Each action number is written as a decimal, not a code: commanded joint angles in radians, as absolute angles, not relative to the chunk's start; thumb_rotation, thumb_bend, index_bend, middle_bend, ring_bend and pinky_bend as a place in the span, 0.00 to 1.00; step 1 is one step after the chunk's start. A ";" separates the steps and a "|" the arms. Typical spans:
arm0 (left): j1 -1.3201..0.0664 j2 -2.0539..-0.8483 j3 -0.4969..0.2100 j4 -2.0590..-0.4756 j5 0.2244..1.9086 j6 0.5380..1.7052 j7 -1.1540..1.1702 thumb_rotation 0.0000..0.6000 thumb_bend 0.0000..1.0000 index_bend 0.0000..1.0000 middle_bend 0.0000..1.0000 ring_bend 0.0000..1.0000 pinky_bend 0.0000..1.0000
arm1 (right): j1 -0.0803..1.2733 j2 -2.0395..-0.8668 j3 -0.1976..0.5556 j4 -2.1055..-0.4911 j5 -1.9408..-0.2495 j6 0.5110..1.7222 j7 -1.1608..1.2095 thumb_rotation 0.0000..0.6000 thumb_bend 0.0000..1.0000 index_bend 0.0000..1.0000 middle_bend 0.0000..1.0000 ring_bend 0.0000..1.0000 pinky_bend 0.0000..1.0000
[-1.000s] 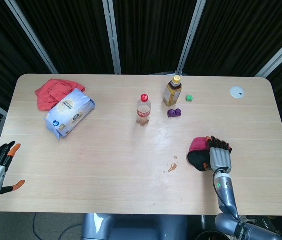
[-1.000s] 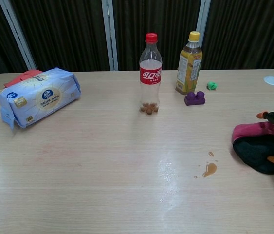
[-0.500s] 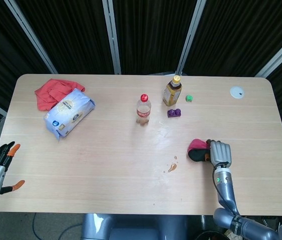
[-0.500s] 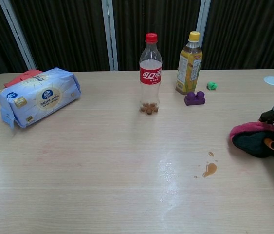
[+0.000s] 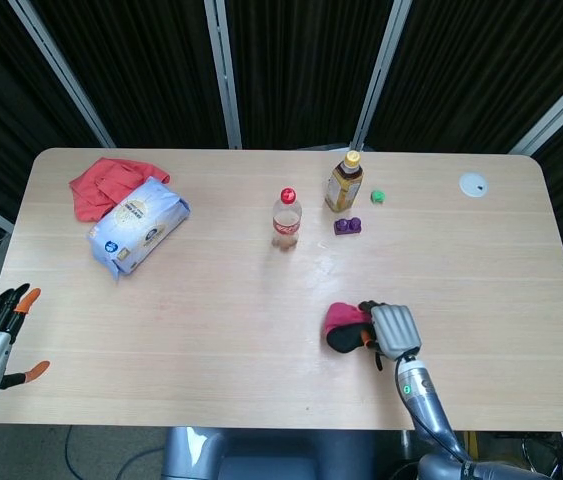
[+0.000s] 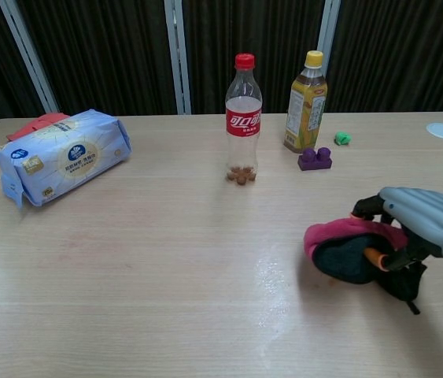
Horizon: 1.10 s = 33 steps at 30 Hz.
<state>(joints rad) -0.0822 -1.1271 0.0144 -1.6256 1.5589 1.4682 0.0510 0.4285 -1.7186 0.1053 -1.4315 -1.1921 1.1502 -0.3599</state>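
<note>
Head view: lower right of centre, the right hand [image 5: 389, 331] grips a pink-and-black cloth [image 5: 344, 326] pressed on the wooden surface [image 5: 211, 300], seemingly mid-wipe; the next move calls for steady downward pressure.

The pale wooden counter [image 5: 211, 300] carries a red cloth [image 5: 104, 183] and wipes pack [image 5: 137, 225] at ten o'clock, a cola bottle [image 5: 287, 219], tea bottle [image 5: 344, 181], purple block [image 5: 348, 226] and green piece [image 5: 378, 197] near twelve, a white disc [image 5: 474, 184] at two, and a pink-black rag [image 5: 343, 326] at five.

The head view looks steeply down from high above the near edge of the pale wooden surface [image 5: 211, 330] and takes in all of it. The chest view sits low and closer, facing level across the surface [image 6: 142, 299] toward the dark curtain. Both views share the red-capped clear plastic cola bottle [image 5: 286, 219] [image 6: 242, 118] and the things around it.
</note>
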 commanded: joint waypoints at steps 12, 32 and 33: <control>-0.081 -1.128 0.012 -1.623 1.559 1.473 0.040 1.00 0.00 0.00 0.00 0.00 0.00 | 0.434 -1.859 0.029 -1.503 -1.204 1.129 -0.511 1.00 0.49 0.77 0.66 0.52 0.68; -0.081 -1.132 0.011 -1.623 1.557 1.475 0.043 1.00 0.00 0.00 0.00 0.00 0.00 | 0.441 -1.877 0.153 -1.231 -1.086 1.136 -0.543 1.00 0.49 0.77 0.66 0.52 0.68; -0.080 -1.133 0.011 -1.623 1.557 1.475 0.044 1.00 0.00 0.00 0.00 0.00 0.00 | 0.438 -1.875 0.159 -1.219 -1.077 1.138 -0.545 1.00 0.49 0.77 0.66 0.52 0.68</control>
